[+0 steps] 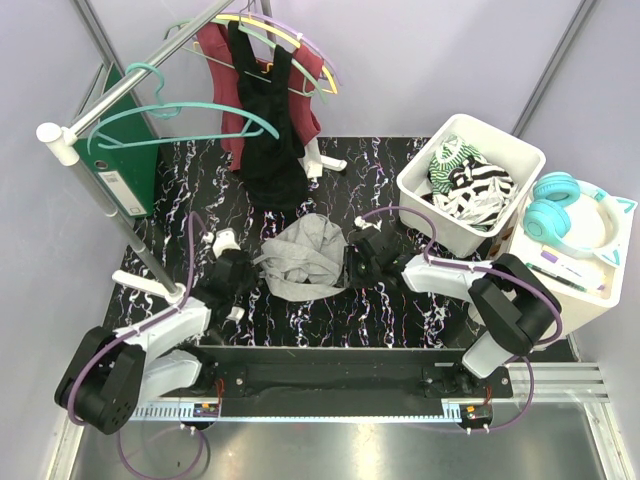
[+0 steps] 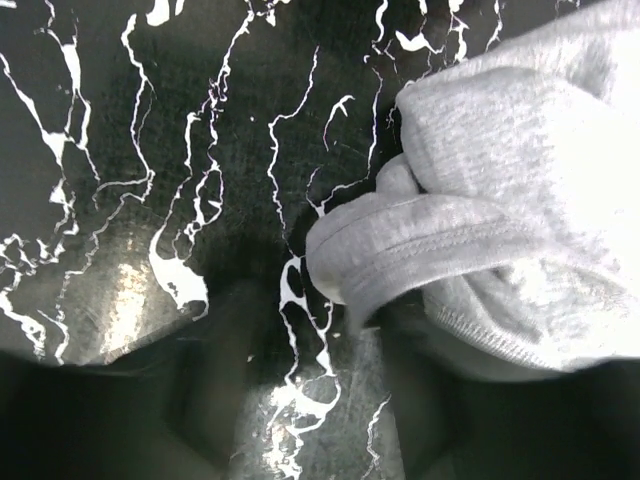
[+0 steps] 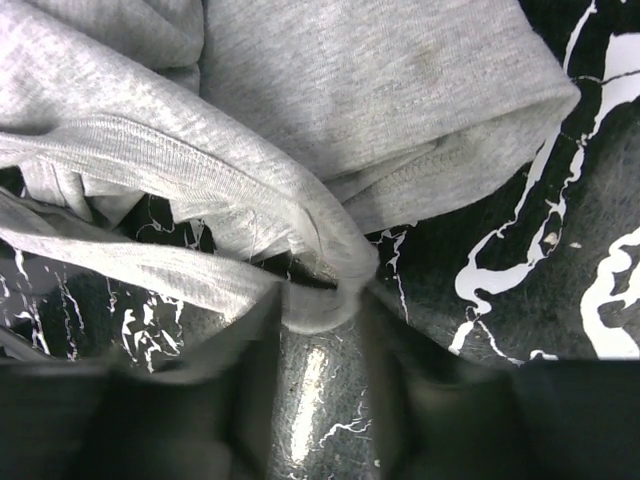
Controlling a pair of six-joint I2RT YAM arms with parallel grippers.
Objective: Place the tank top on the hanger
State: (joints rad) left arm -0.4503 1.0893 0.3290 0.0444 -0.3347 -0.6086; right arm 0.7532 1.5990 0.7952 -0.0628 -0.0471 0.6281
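Note:
The light grey tank top [image 1: 305,258] lies crumpled on the black marbled table, between my two grippers. My left gripper [image 1: 240,275] is at its left edge. In the left wrist view the left gripper [image 2: 320,335] is open, and a rolled hem of the tank top [image 2: 420,235] lies over its right fingertip. My right gripper [image 1: 360,262] is at the top's right edge. In the right wrist view the right gripper [image 3: 320,315] is open, with a bunched strap fold of the tank top [image 3: 320,300] between its fingertips. The teal hanger [image 1: 170,110] hangs empty on the rack bar at the far left.
A black top [image 1: 268,120] on a yellow hanger and a maroon top [image 1: 225,70] on a purple hanger hang at the back. A white bin [image 1: 470,180] of striped clothes stands at the right, with teal headphones [image 1: 570,215] beside it. The rack pole [image 1: 120,225] slants by the left arm.

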